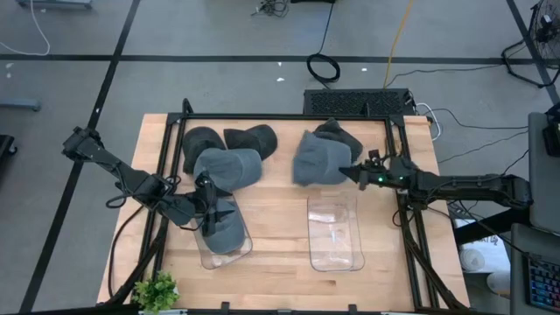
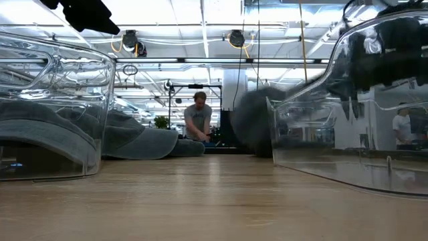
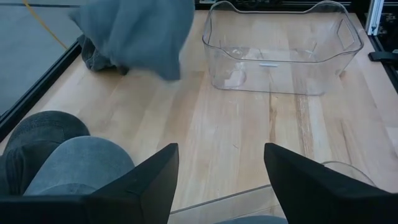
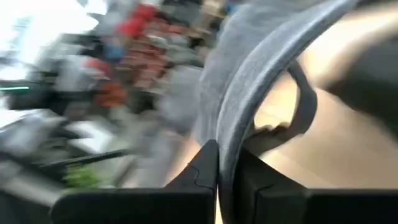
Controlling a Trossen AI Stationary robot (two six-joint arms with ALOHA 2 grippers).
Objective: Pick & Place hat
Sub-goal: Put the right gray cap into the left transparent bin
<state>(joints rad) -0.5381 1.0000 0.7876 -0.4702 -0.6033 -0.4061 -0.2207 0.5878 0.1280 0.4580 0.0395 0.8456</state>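
two dark jointed arms, black wedge-shaped jaws, small green wrist light

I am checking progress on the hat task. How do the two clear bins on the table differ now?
The left bin holds a grey hat; the right bin holds nothing. The left gripper, jaws open, is over the left bin; the right gripper, shut on another grey hat, is beyond the right bin. Both are clear plastic.
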